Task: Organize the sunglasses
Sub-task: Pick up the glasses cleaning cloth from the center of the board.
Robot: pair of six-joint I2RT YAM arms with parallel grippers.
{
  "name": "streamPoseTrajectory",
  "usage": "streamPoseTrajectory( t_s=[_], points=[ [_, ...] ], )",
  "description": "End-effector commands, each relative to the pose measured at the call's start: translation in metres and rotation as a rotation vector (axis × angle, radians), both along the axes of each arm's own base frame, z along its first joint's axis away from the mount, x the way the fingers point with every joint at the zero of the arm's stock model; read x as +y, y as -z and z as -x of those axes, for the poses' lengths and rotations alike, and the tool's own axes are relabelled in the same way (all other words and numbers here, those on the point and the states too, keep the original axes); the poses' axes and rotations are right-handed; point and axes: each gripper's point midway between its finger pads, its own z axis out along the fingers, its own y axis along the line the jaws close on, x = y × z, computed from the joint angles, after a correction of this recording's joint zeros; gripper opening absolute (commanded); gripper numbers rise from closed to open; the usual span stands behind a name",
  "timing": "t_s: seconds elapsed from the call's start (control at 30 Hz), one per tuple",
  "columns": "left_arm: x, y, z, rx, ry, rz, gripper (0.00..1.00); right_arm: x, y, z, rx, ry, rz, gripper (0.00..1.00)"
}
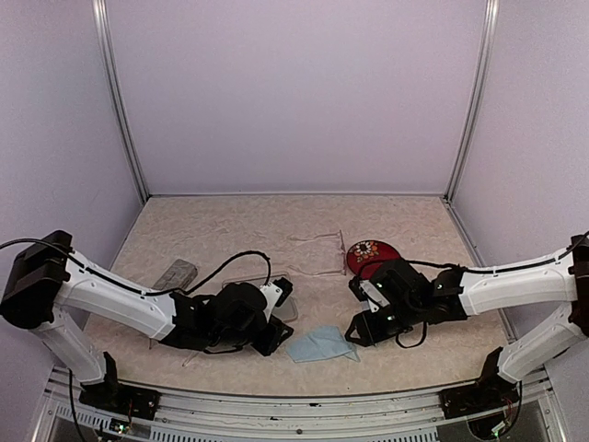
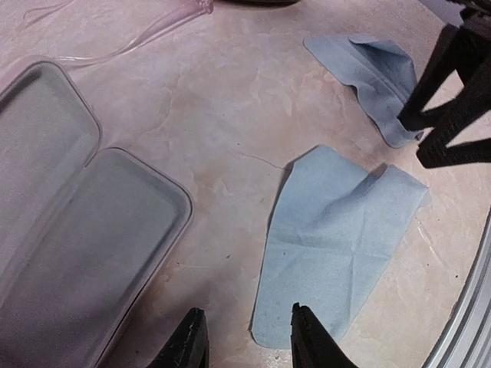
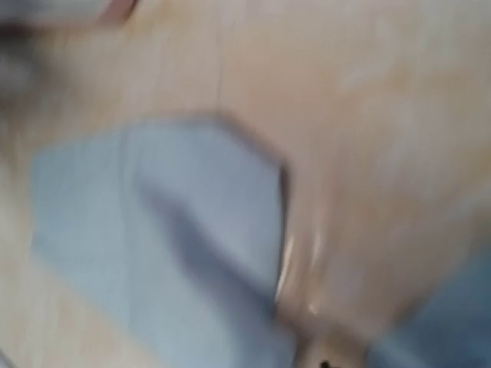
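The pale clear-pinkish sunglasses (image 1: 339, 249) lie unfolded at the back middle of the table. One of their slim arms shows at the top of the left wrist view (image 2: 165, 23). I cannot make out the red-pink pair. My left gripper (image 1: 276, 333) is open and empty (image 2: 247, 337), low over the table between an open translucent case (image 2: 84, 222) and a light-blue cloth (image 2: 337, 230). My right gripper (image 1: 352, 330) stands at the edge of a second light-blue cloth (image 2: 368, 69), its black fingers (image 2: 453, 107) apart. The right wrist view is blurred and shows cloth and table top.
The open case (image 1: 258, 277) lies beside my left wrist. A closed grey case (image 1: 175, 274) lies at the left. A red case with a flower pattern (image 1: 370, 253) sits behind my right wrist. The cloth (image 1: 320, 343) lies between the grippers near the metal front rail (image 2: 468, 307).
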Motion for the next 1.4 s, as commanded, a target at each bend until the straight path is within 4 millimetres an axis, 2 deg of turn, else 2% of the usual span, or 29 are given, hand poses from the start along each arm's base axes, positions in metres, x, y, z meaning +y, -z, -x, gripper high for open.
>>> streamPoseTrajectory(
  t_s=[0.0, 0.23, 0.4, 0.63, 0.97, 1.37],
  points=[
    [-0.016, 0.008, 0.006, 0.039, 0.043, -0.005, 0.37, 0.017, -0.004, -0.039, -0.077, -0.014, -0.049, 0.4],
    [-0.019, 0.034, 0.009, 0.088, 0.063, -0.064, 0.38, 0.038, 0.01, -0.06, -0.069, -0.07, -0.052, 0.39],
    [-0.015, 0.045, 0.009, 0.107, 0.055, -0.097, 0.38, 0.047, 0.024, -0.059, -0.036, -0.101, -0.058, 0.36],
    [-0.009, 0.05, 0.016, 0.144, 0.073, -0.092, 0.38, 0.047, 0.032, -0.054, -0.01, -0.107, -0.069, 0.31],
    [-0.005, 0.055, 0.026, 0.2, 0.09, -0.08, 0.37, 0.049, 0.039, -0.052, 0.006, -0.114, -0.072, 0.16],
    [0.001, 0.063, 0.026, 0.238, 0.07, -0.096, 0.21, 0.049, 0.035, -0.053, -0.007, -0.109, -0.082, 0.02]
  ],
)
